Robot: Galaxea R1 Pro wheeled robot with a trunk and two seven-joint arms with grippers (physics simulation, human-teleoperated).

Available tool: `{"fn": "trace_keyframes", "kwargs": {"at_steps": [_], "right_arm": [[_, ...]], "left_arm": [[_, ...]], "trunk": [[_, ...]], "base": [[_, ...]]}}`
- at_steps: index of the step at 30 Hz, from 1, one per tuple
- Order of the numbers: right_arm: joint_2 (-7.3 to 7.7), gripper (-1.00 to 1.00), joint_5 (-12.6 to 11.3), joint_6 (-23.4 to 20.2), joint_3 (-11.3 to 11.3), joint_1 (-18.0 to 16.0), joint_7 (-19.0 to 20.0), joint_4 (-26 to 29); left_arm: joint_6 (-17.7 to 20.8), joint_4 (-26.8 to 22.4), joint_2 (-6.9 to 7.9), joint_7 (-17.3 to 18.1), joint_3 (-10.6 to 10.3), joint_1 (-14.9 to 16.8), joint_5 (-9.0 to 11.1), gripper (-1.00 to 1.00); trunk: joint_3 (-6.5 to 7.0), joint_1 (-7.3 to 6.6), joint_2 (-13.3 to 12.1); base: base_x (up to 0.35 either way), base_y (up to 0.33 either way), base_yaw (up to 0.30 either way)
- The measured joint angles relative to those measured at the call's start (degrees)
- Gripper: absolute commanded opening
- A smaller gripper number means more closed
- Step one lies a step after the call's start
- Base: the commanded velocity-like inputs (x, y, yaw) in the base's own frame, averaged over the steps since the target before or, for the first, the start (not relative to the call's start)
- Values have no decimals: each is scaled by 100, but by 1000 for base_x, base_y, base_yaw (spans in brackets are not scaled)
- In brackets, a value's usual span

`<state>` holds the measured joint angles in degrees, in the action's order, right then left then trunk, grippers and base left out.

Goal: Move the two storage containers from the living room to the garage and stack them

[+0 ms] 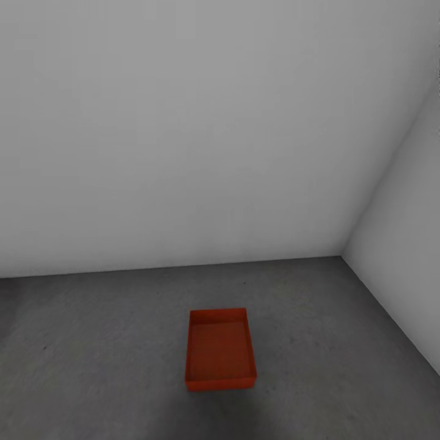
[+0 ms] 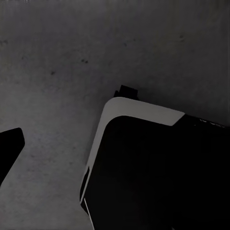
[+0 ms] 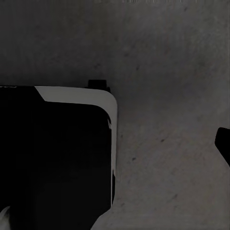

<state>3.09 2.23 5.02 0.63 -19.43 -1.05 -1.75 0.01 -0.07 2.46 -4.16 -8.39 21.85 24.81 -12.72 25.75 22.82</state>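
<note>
Storage container [image 1: 220,349] alone on concrete floor [image 1: 91,342], clear of both walls | my claws' state: cannot tell.

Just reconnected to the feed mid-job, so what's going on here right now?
The robot is in the garage, facing a corner of plain grey walls. One red-orange storage container sits open side up on the dark concrete floor ahead, with nothing stacked on it and nothing touching it. Both wrist views look down at the concrete beside the robot's own dark base. Neither view makes clear whether the grippers are open, and no container appears in them. Going by this, the stacking step is not yet done.
</note>
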Motion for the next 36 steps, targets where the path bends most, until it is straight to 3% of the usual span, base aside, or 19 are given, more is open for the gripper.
{"fn": "trace_keyframes", "kwargs": {"at_steps": [36], "right_arm": [[-3,100,0,-10,0,1,9,-8]], "left_arm": [[-1,-8,5,-8,-9,0,-60,100]], "trunk": [[332,0,-1]], "base": [[0,0,0]]}}
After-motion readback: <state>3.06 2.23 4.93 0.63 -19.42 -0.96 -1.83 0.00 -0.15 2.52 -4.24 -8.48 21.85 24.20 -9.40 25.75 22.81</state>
